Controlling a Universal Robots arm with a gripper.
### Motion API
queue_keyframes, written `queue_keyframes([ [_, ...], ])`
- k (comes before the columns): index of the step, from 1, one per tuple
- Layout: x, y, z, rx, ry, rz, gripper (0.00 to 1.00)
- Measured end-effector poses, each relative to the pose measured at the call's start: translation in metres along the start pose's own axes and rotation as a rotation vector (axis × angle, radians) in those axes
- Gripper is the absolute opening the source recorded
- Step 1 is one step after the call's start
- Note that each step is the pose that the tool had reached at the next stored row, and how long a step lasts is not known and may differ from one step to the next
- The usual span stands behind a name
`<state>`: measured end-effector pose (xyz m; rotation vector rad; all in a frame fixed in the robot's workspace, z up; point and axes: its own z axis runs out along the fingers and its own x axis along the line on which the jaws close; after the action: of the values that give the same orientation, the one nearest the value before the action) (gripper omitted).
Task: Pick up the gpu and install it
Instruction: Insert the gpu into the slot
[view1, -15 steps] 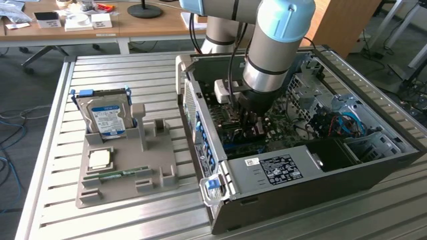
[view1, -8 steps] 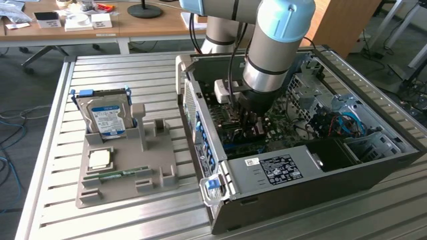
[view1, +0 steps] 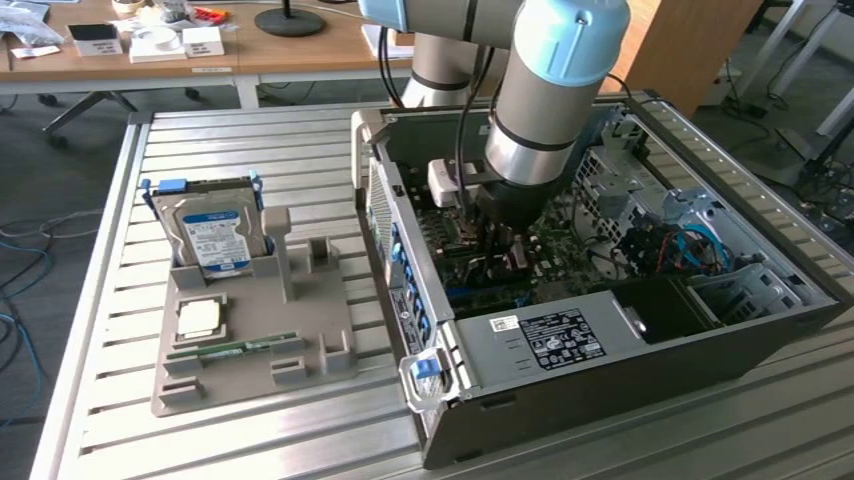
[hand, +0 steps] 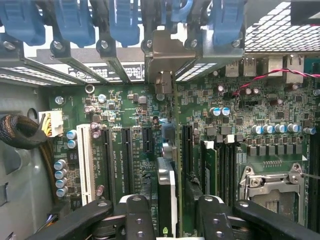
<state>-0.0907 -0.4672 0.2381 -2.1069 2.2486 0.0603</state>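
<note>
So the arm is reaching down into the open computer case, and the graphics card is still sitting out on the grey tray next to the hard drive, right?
Not quite. The arm does reach into the open computer case, but the gpu is not on the grey tray beside the hard drive. The wrist view shows it standing edge-up on the motherboard, between the fingers of the gripper.

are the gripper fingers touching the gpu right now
Apart. The wrist view shows the gpu standing edge-on on the motherboard, with a gap between it and each of the fingers.
</note>
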Motion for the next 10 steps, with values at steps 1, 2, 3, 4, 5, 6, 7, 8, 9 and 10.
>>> queue_keyframes([
  [1,0.0000,0.0000,0.0000,0.0001,-0.0001,0.000,0.41],
  [2,0.0000,0.0000,0.0000,0.0000,-0.0001,0.000,0.41],
  [3,0.0000,0.0000,0.0000,0.0000,-0.0001,0.000,0.41],
  [4,0.0000,0.0000,-0.0002,0.0000,0.0000,0.000,0.41],
  [5,-0.0001,0.0000,-0.0012,-0.0001,0.0003,0.000,0.41],
  [6,-0.0002,-0.0001,-0.0027,-0.0001,0.0002,0.000,0.41],
  [7,-0.0004,-0.0001,-0.0042,0.0000,0.0000,0.000,0.41],
  [8,-0.0006,-0.0001,-0.0060,0.0000,0.0001,0.000,0.41],
  [9,-0.0007,-0.0001,-0.0074,0.0000,-0.0001,0.000,0.41],
  [10,-0.0008,-0.0001,-0.0085,0.0000,0.0000,0.000,0.41],
])
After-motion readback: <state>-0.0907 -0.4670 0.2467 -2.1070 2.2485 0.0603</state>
